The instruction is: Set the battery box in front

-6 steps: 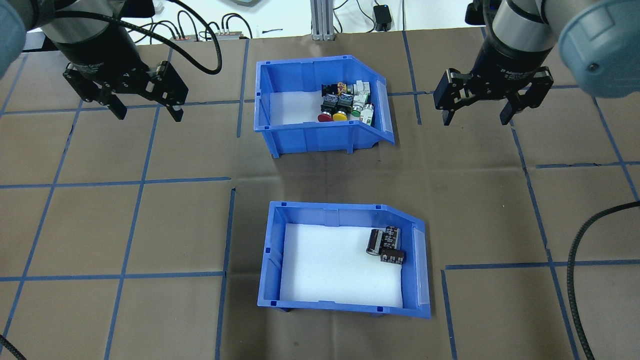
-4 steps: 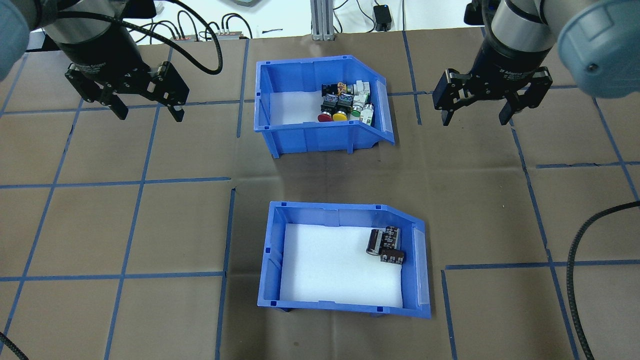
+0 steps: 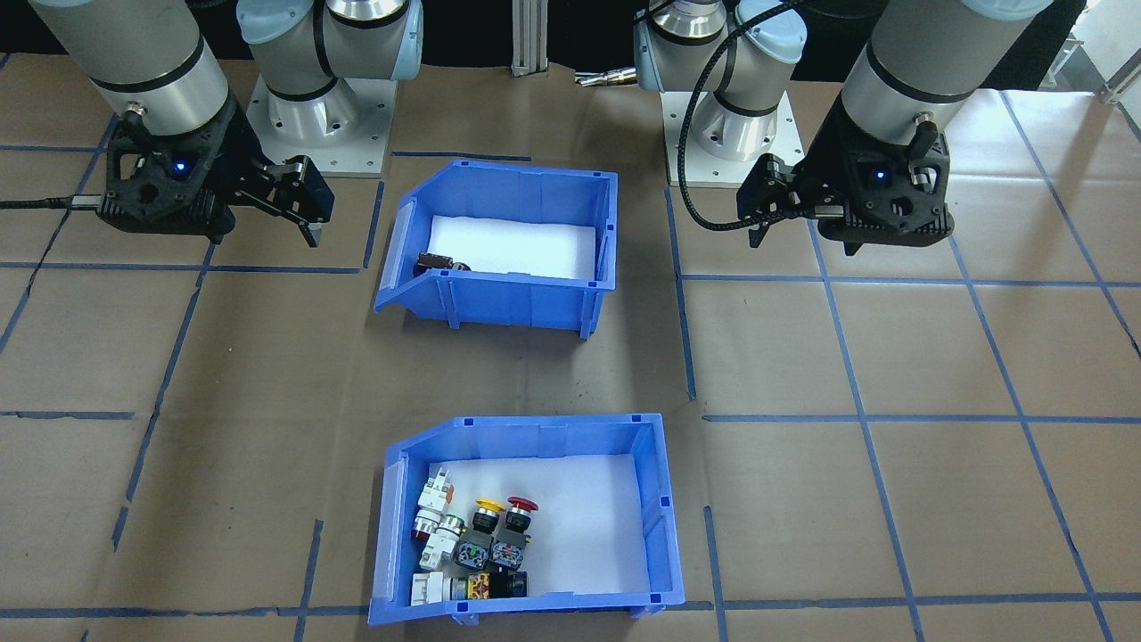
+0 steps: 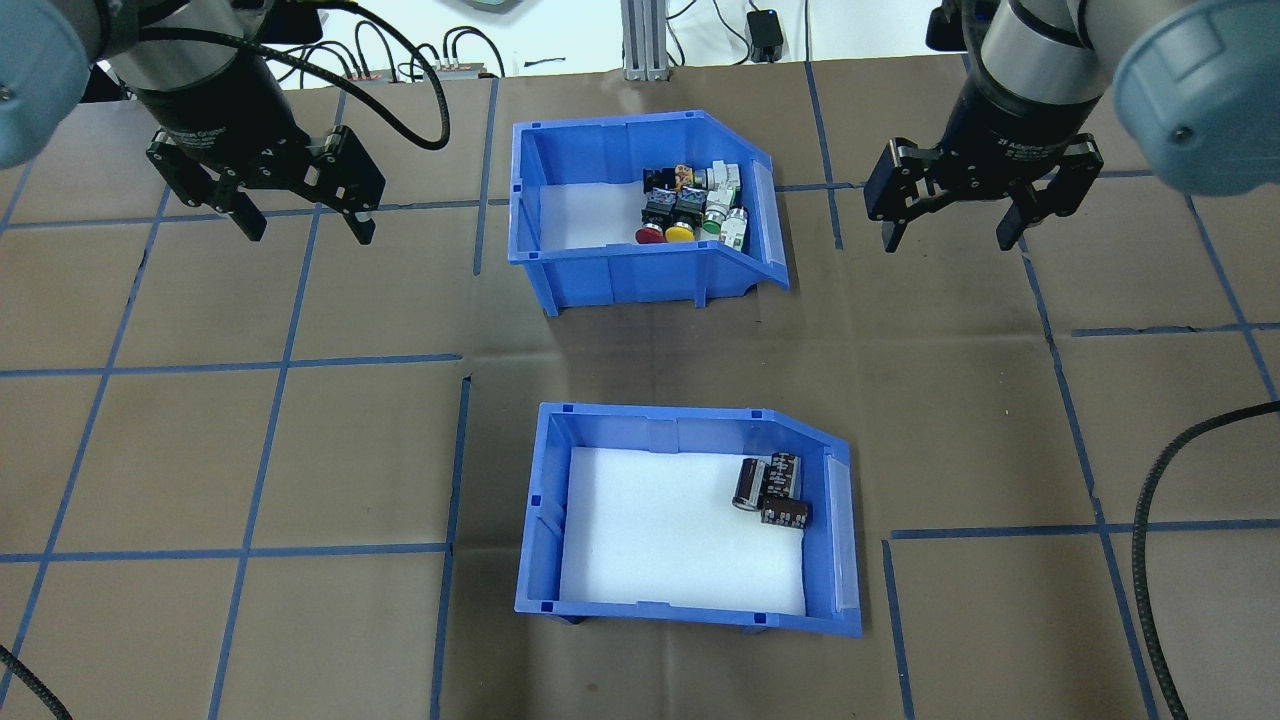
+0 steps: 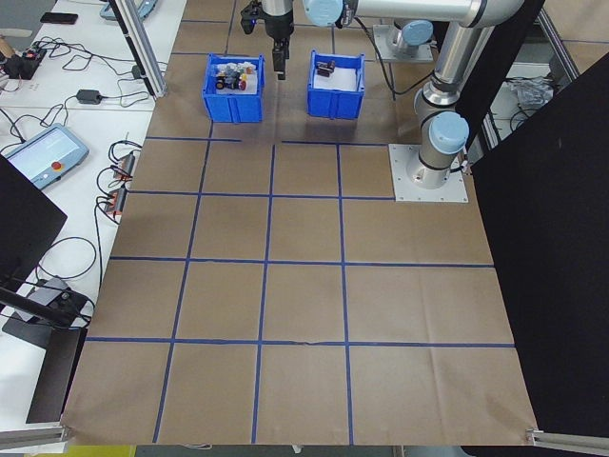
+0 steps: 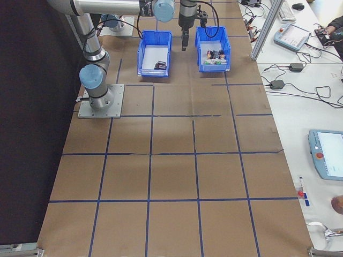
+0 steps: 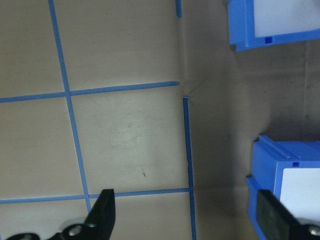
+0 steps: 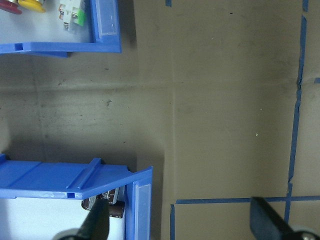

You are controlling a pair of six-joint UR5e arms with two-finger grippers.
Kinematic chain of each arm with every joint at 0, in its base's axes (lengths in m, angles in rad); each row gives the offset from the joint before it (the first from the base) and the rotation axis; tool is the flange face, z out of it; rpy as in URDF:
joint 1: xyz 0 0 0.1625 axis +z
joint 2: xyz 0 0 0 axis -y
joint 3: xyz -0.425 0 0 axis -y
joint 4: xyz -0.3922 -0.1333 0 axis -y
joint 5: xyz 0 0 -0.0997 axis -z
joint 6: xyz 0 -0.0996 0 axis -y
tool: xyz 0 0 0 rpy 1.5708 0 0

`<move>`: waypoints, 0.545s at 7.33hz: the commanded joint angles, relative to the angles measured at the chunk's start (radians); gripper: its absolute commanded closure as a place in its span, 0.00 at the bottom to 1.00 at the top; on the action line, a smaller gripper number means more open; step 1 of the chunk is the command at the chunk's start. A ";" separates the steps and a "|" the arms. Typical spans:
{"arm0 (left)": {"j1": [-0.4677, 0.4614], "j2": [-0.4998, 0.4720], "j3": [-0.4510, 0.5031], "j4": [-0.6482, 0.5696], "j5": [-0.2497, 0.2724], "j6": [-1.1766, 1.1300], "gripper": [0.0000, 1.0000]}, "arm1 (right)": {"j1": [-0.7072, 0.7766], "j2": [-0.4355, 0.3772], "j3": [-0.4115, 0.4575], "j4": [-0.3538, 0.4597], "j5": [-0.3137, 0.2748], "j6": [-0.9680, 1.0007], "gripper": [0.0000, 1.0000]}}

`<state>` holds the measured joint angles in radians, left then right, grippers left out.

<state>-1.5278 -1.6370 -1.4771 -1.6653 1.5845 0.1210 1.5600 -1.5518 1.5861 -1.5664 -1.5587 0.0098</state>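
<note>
The battery box (image 4: 680,417), a blue bin with a white liner, sits on the table's near side with dark cylindrical cells (image 4: 770,490) in its right corner. From the front-facing camera the battery box (image 3: 508,303) stands close to the robot's bases. My left gripper (image 4: 305,215) hangs open and empty above the table, left of both bins. My right gripper (image 4: 950,228) hangs open and empty to their right. The right wrist view has the battery box (image 8: 60,180) and its cells (image 8: 105,200) at the lower left. In the left wrist view a corner of the battery box (image 7: 270,175) is at the lower right.
A second blue bin (image 4: 620,275) holding red, yellow and white push-button switches (image 4: 690,205) stands on the far side, directly beyond the battery box. Brown paper with blue tape lines (image 4: 280,365) covers the table. A black cable (image 4: 1150,520) hangs at the right.
My left gripper has drifted slightly right and down. My right gripper has shifted very little. Both bins stay in place.
</note>
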 commanded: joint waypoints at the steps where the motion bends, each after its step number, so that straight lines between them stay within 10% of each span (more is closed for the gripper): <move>1: 0.000 0.006 -0.014 -0.001 -0.006 -0.058 0.00 | 0.000 -0.001 0.000 -0.017 0.000 -0.008 0.00; 4: -0.006 0.031 -0.060 -0.001 -0.006 -0.372 0.02 | 0.003 0.030 -0.015 -0.084 0.003 -0.225 0.00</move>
<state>-1.5316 -1.6140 -1.5167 -1.6665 1.5776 -0.1707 1.5616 -1.5351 1.5740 -1.6261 -1.5565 -0.1093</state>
